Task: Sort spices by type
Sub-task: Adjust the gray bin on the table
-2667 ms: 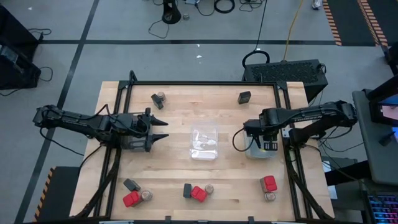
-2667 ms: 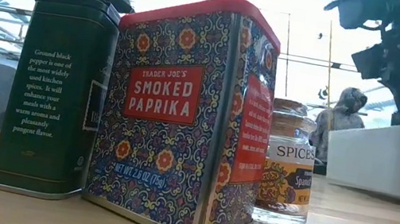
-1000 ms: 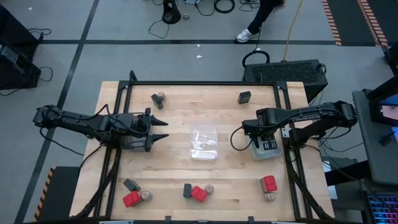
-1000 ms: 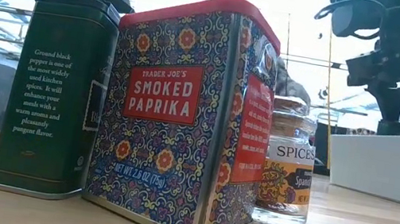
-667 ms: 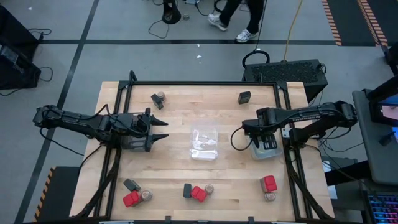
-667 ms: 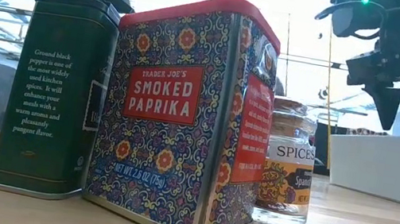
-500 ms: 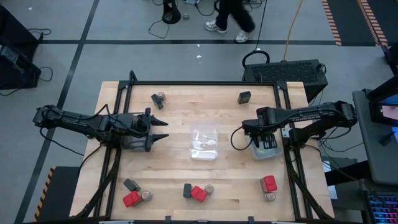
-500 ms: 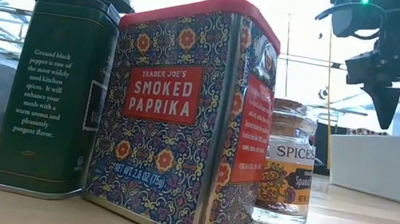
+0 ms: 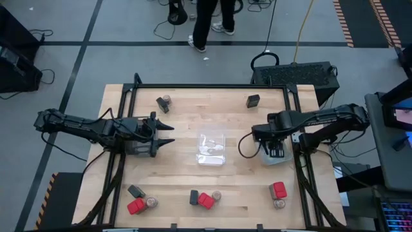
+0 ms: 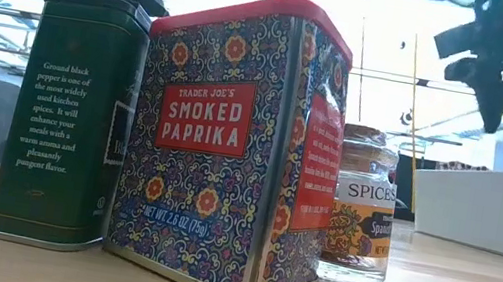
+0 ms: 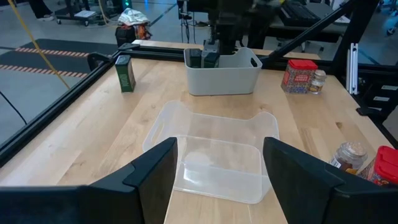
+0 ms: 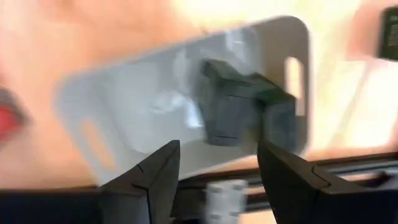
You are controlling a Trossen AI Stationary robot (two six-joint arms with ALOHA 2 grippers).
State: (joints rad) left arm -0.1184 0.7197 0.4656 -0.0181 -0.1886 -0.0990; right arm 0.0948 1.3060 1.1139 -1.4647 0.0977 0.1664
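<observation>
The spices stand in groups on the table. A black box [image 9: 161, 104] and a jar [image 9: 167, 99] are at the far left, and another black box [image 9: 253, 100] at the far side. Red boxes [image 9: 136, 206] [image 9: 205, 200] [image 9: 278, 189] stand along the near edge among black boxes and jars. Two black boxes [image 12: 229, 109] [image 12: 278, 117] stand in the grey tray [image 9: 273, 158]. My right gripper [image 9: 275, 149] [image 12: 217, 158] hangs open above that tray, pointing down, with nothing between its fingers. At the table's left my left gripper [image 9: 168, 133] [image 11: 219, 146] is open and faces the clear tray [image 11: 214, 155].
The clear tray [image 9: 211, 148] sits mid-table with nothing inside it. In the low view a black tin [image 10: 68, 117], a red paprika tin [image 10: 231, 143] and a jar [image 10: 361, 219] stand close to the camera. A person walks on the floor beyond the table's far edge.
My right gripper has opened inside the grey tray and risen out of it, rolling a little about its own line. The black box stays behind in the tray. A person has walked leftward beyond the table.
</observation>
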